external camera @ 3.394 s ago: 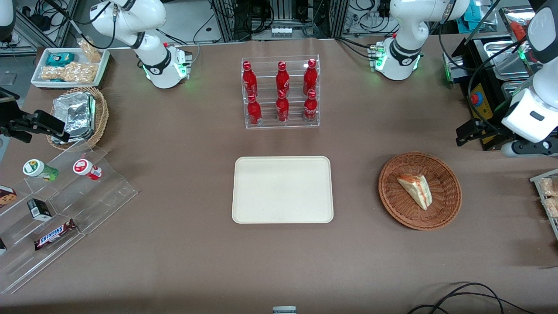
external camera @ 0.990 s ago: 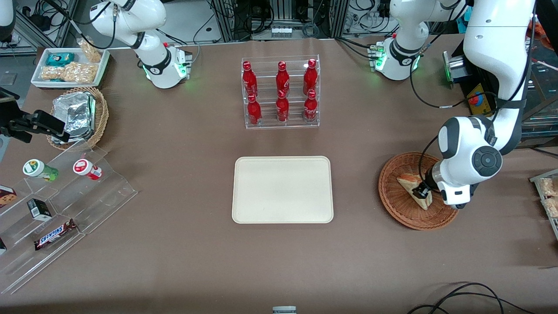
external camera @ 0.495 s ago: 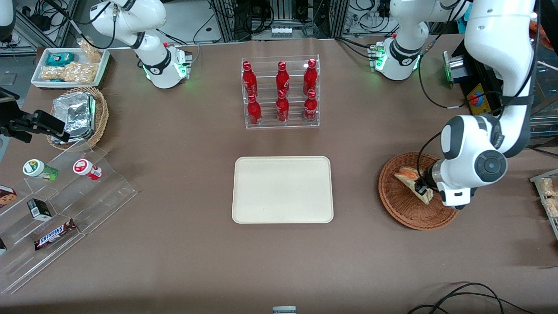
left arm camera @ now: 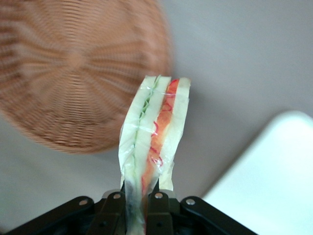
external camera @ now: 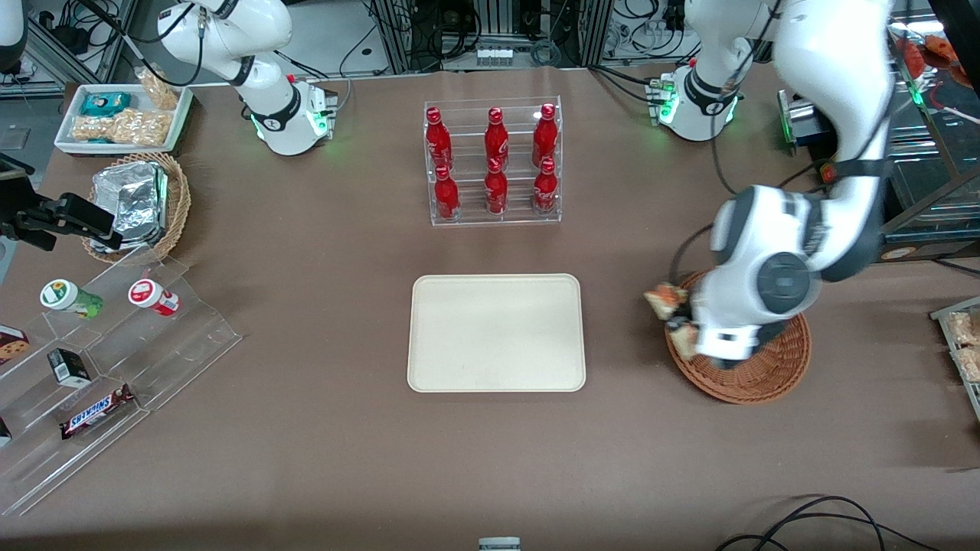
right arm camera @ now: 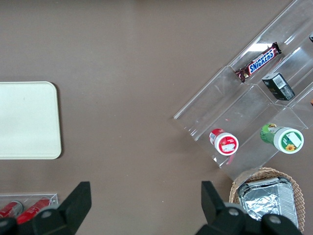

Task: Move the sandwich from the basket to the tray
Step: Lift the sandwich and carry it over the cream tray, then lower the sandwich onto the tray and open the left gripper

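Observation:
My left gripper (external camera: 677, 320) is shut on the sandwich (external camera: 663, 298), a clear-wrapped white wedge with orange and green layers. It hangs lifted above the rim of the reddish-brown wicker basket (external camera: 766, 369), at the edge nearest the tray. In the left wrist view the sandwich (left arm camera: 154, 129) stands up from between the black fingers (left arm camera: 157, 211), clamped about its middle, with the empty basket (left arm camera: 63, 73) and a corner of the tray (left arm camera: 274, 186) below it. The cream-white tray (external camera: 496, 333) lies flat at mid-table with nothing on it; the right wrist view shows one end of the tray (right arm camera: 27, 120).
A clear rack of red bottles (external camera: 494, 164) stands farther from the front camera than the tray. Toward the parked arm's end are a stepped acrylic display (external camera: 99, 360) with snacks, a tan basket of foil packs (external camera: 138, 203) and a white snack tray (external camera: 122, 119).
The gripper came down into the basket, shut on the sandwich, lifted it and has carried it from the basket's middle to the rim on the tray's side.

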You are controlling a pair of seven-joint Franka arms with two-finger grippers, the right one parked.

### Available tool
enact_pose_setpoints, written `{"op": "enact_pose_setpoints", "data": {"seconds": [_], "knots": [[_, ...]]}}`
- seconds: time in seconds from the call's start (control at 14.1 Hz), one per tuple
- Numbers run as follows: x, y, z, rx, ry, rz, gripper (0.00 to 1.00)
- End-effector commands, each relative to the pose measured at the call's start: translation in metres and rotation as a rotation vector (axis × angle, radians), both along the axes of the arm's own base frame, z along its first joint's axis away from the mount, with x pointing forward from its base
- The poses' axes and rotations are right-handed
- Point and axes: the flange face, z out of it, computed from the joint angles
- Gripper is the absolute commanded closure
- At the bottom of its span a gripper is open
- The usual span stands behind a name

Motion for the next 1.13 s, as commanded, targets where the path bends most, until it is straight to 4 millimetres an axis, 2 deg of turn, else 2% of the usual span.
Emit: {"op": "enact_pose_setpoints", "data": {"seconds": [0.0, 0.14, 0.28, 0.35, 0.42, 0.64, 0.78, 1.06], "knots": [[0.011, -0.074, -0.014, -0.042, -0.03, -0.172, 0.97], [0.005, -0.124, -0.025, -0.039, -0.068, -0.264, 0.97], [-0.008, -0.18, -0.049, -0.071, -0.134, -0.313, 0.99], [-0.016, -0.203, -0.057, -0.077, -0.154, -0.324, 0.99], [-0.021, -0.216, -0.063, -0.08, -0.158, -0.338, 0.99], [-0.039, -0.246, -0.071, -0.09, -0.157, -0.362, 0.99], [-0.043, -0.259, -0.079, -0.109, -0.187, -0.365, 0.99], [-0.046, -0.269, -0.1, -0.132, -0.209, -0.314, 0.97]]}}
